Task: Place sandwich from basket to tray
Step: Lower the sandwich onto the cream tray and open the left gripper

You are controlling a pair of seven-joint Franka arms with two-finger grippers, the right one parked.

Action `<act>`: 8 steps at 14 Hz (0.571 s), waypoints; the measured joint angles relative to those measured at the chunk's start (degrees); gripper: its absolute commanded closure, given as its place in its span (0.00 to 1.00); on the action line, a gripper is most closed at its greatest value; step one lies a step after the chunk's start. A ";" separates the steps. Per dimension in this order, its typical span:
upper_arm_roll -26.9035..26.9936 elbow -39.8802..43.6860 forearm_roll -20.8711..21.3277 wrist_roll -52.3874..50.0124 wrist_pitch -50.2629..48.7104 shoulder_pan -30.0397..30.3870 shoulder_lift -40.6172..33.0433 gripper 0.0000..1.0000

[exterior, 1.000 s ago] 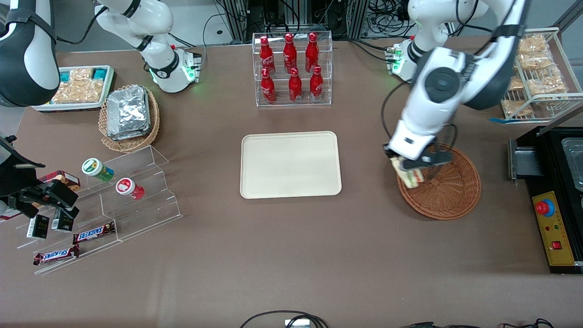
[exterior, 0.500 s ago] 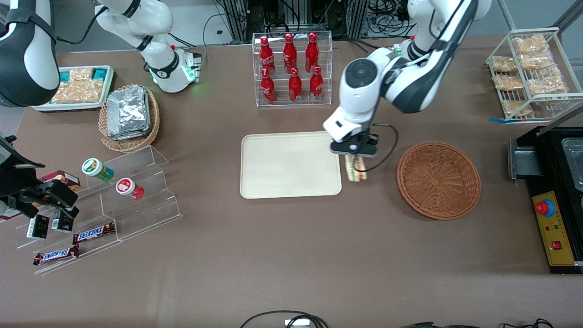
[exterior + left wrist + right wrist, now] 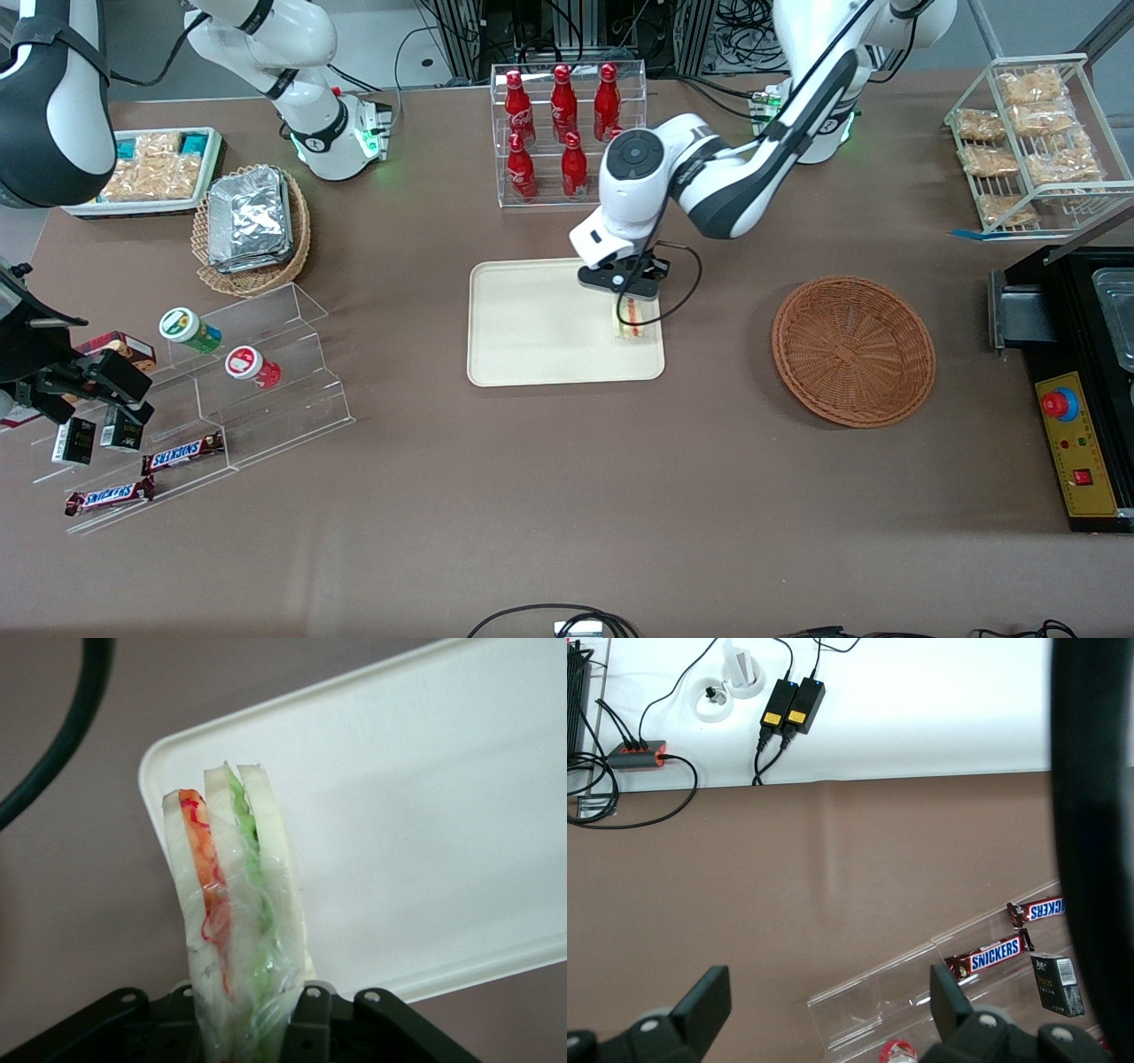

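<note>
You see the sandwich [image 3: 232,904] in pale bread with orange, red and green layers; the black claw [image 3: 631,292] above the cream tray [image 3: 532,328]; the basket [image 3: 853,350] brown wicker; the desk [image 3: 567,487] brown.

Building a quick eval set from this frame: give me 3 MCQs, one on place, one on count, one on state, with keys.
1. Where is the sandwich?
A. In the basket
B. Over the tray's end nearest the basket
C. On bare table between tray and basket

2. How many red bottles stand in the clear rack?
A. Four
B. Six
C. Eight

3. What is the state of the hand?
A. Open above the basket
B. Shut on nothing
C. Shut on the sandwich

Key:
1 B: the front view shows the sandwich over the tray, at its end toward the basket.
2 B: three bottles in the upper row, three in the lower.
3 C: the left wrist view shows the sandwich clamped between the fingers, with the hand above the tray.
</note>
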 measured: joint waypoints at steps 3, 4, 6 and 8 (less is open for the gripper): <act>0.01 0.07 4.64 -3.46 3.14 -1.41 4.91 1.00; 0.02 0.13 6.26 -4.18 3.71 -1.49 6.50 1.00; 0.08 0.36 8.11 -4.80 4.92 -1.49 9.21 1.00; 0.13 0.64 8.32 -4.95 5.73 -1.49 10.99 0.89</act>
